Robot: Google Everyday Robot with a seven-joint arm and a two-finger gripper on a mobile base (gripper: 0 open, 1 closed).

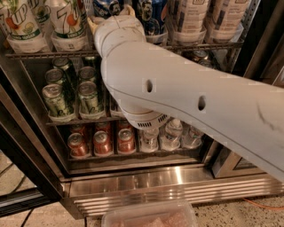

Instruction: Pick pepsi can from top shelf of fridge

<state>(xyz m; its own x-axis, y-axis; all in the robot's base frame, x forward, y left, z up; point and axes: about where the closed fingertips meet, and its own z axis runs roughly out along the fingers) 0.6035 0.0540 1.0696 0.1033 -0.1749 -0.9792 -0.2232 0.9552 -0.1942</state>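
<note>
The fridge [177, 182] stands open in front of me, with its ribbed steel base at the bottom. On the top shelf [40, 54], a grey wire rack, a tall blue pepsi can [108, 5] stands behind my wrist, and a second blue can [152, 15] stands to its right. My gripper [111, 15] is at the end of the white arm [186, 97], raised to the top shelf right at the left blue can. The wrist hides most of that can.
White-and-green 7up bottles [66, 22] stand at the top left and pale bottles [191, 15] at the top right. Green cans [55, 99] fill the middle rack. Red cans [103, 142] and small water bottles [173, 133] fill the lowest. A clear plastic tub [148, 216] sits below.
</note>
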